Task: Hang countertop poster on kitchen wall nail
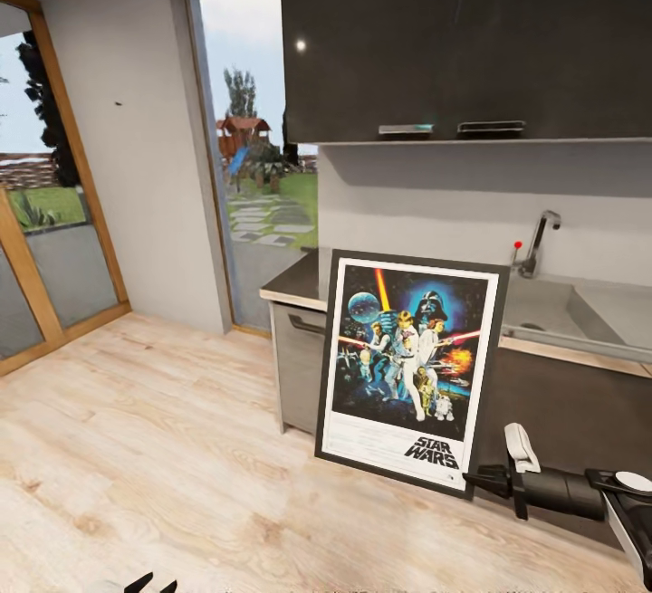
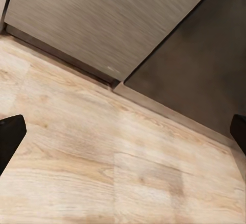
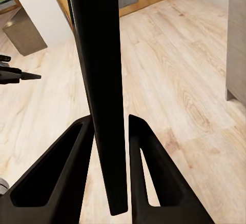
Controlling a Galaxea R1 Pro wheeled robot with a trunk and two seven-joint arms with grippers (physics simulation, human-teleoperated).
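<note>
The right gripper (image 1: 473,481), reaching in from the lower right of the head view, is clamping the lower right corner of the poster (image 1: 409,365), holding it upright at centre frame before the dark cabinets. The right wrist view shows the black frame edge (image 3: 100,80) pinched between both fingers (image 3: 148,183). The kitchen countertop (image 1: 299,283) with its sink is sitting behind. A wall nail (image 1: 118,104) is dotting the pale wall at upper left. The left gripper (image 2: 123,131) is hanging with fingers spread apart over the wooden floor (image 2: 102,157).
</note>
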